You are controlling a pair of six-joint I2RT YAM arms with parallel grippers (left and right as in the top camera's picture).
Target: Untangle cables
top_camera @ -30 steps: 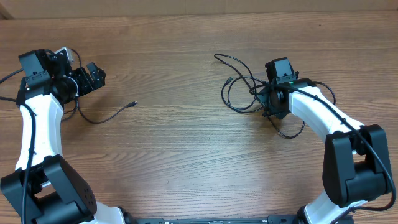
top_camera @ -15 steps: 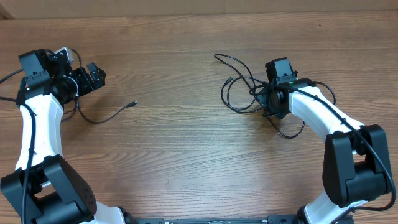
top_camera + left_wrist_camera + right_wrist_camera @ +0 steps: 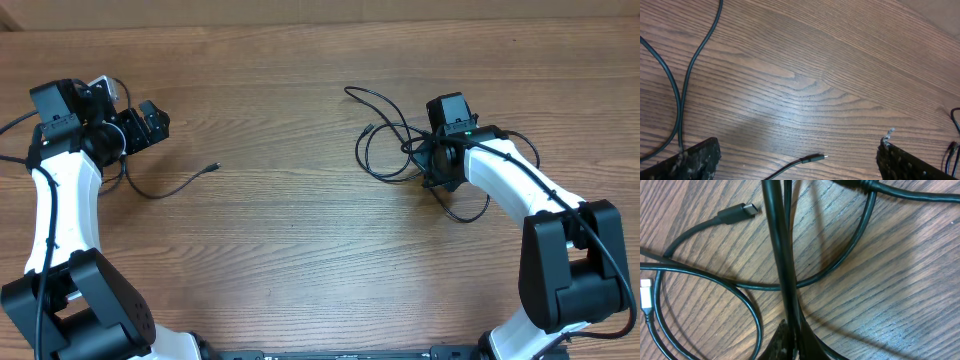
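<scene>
The left gripper (image 3: 130, 112) stands spread wide with nothing between its fingers (image 3: 692, 161), held over the wooden table (image 3: 290, 230). A loose cable (image 3: 165, 188) lies just ahead of it. In the wrist view its small plug (image 3: 816, 158) sits in the gap between the two fingertips, touching neither. The right gripper (image 3: 790, 342) is pinched tight on a cable strand (image 3: 775, 240), which runs straight away from its closed tips. Around those tips the tangled cables (image 3: 385, 150) lie on the wood. One loop crosses behind the held strand, a black plug end (image 3: 737, 214) lies ahead and to the left of the tips, and a silver-tipped end (image 3: 645, 292) sits far out to their left.
</scene>
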